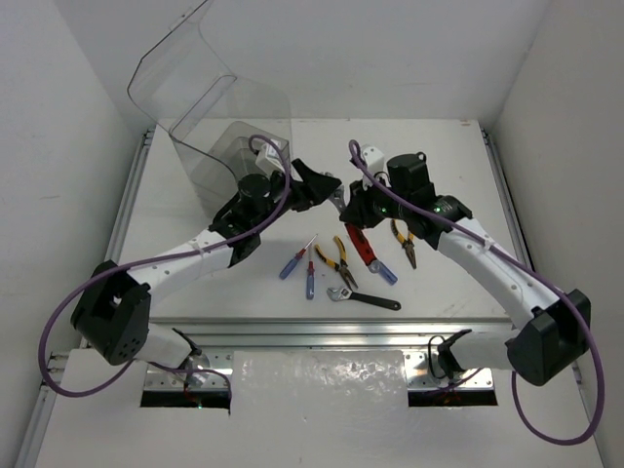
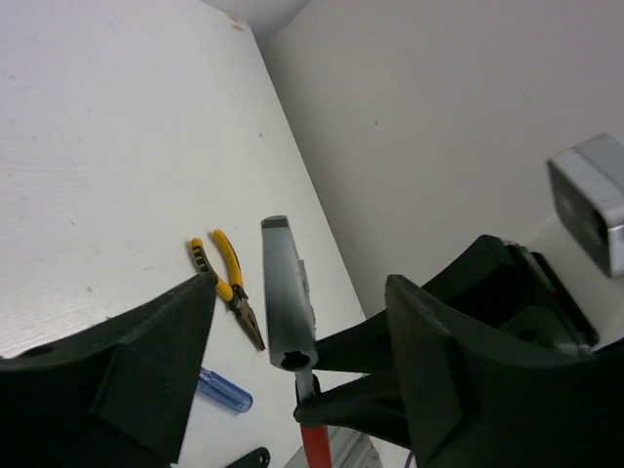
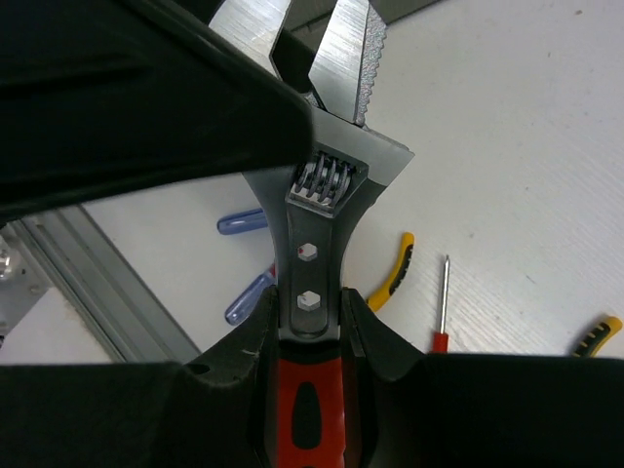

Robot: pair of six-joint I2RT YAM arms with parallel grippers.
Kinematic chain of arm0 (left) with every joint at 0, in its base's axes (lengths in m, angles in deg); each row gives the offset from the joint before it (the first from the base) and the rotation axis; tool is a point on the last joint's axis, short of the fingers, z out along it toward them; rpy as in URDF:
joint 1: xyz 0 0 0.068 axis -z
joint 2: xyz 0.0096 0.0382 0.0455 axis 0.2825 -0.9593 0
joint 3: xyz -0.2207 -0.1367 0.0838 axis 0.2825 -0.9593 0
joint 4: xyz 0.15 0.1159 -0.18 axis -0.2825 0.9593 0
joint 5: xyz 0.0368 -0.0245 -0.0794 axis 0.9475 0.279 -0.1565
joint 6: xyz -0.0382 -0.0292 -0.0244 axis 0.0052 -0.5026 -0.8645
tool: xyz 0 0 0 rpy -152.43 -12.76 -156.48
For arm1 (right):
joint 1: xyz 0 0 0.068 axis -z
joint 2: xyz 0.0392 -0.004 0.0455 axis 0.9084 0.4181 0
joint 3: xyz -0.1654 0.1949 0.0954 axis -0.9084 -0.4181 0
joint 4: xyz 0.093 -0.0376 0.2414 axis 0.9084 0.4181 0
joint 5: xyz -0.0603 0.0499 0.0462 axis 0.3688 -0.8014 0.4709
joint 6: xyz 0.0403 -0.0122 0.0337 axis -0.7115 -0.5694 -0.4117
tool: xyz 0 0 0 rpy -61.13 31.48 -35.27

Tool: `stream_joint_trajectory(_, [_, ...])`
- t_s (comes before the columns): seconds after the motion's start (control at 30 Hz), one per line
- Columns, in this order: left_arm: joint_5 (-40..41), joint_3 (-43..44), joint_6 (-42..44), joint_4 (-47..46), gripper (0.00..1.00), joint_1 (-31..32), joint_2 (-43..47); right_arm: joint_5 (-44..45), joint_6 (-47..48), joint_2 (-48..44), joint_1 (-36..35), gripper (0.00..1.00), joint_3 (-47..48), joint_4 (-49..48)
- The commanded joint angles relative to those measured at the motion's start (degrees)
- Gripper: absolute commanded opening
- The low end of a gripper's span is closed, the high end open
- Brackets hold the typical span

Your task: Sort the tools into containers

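Note:
My right gripper is shut on the red-handled silver adjustable wrench, holding it just below its head and above the table. My left gripper is open. Its fingers stand either side of the wrench head without touching it. The clear smoky box stands at the back left with its lid raised. On the table lie two pairs of yellow-and-black pliers, two screwdrivers, a blue screwdriver and a black-handled wrench.
The white table is walled by white panels left, right and behind. A metal rail runs along the near edge. Purple cables loop off both arms. In the right wrist view, the left gripper's black finger fills the upper left.

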Motion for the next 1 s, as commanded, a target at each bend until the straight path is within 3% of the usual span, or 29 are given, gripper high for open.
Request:
stream_joint_trajectory(0.0, [-2.80,1.54,-1.62,-3.09,0.65,0.77,-1.07,-3.51,-3.22,-4.07,-0.58,0.00,2.34,-10.25])
stream_joint_trajectory(0.13, [-4.03,1.45,-1.80,-3.35,0.47,1.29,-1.77,-4.03,-3.84,-4.34,-1.28,0.00,3.05,-10.43])
stream_joint_trajectory(0.17, [-4.47,1.97,-1.89,-3.62,0.31,1.29,-1.95,-4.82,-4.28,-4.34,-1.46,0.00,3.22,-10.51])
stream_joint_trajectory(0.27, [-5.97,4.52,-0.66,-1.44,0.00,1.29,-3.44,-7.28,-5.07,-4.77,-1.81,0.00,2.44,-12.00])
stream_joint_trajectory(0.33, [-9.38,9.52,4.32,-0.02,0.00,1.29,-4.49,-8.87,-5.42,-6.09,-1.72,0.09,1.30,-14.10])
stream_joint_trajectory(0.4, [-10.36,17.86,9.95,8.65,0.00,1.29,-5.29,-9.31,-6.03,-8.19,-1.72,0.35,-2.73,-17.00])
stream_joint_trajectory(0.43, [-8.53,20.32,13.81,14.69,0.00,1.21,-5.21,-7.74,-6.39,-10.99,-1.64,0.65,-6.23,-20.32])
stream_joint_trajectory(0.5, [-4.67,23.94,16.21,17.99,0.00,-0.27,-3.11,-3.97,-6.65,-13.55,-1.64,0.99,-7.93,-21.51])
stream_joint_trajectory(0.6, [-7.44,28.33,15.96,23.25,0.00,-6.14,-2.21,1.48,-5.69,-14.01,-1.46,0.99,-6.36,-14.25])
stream_joint_trajectory(0.67, [-8.17,35.70,18.05,32.13,0.00,-8.80,-3.09,8.51,-5.60,-15.23,-1.28,0.99,-6.00,-11.14])
stream_joint_trajectory(0.77, [-3.08,44.22,24.82,39.43,0.00,-10.92,-3.71,13.27,-5.16,-19.09,-1.11,0.99,-8.20,-8.58])
stream_joint_trajectory(0.97, [12.03,63.90,40.45,51.31,0.00,-13.20,-12.74,12.23,-5.24,-23.84,-1.02,0.99,-9.96,-4.89])
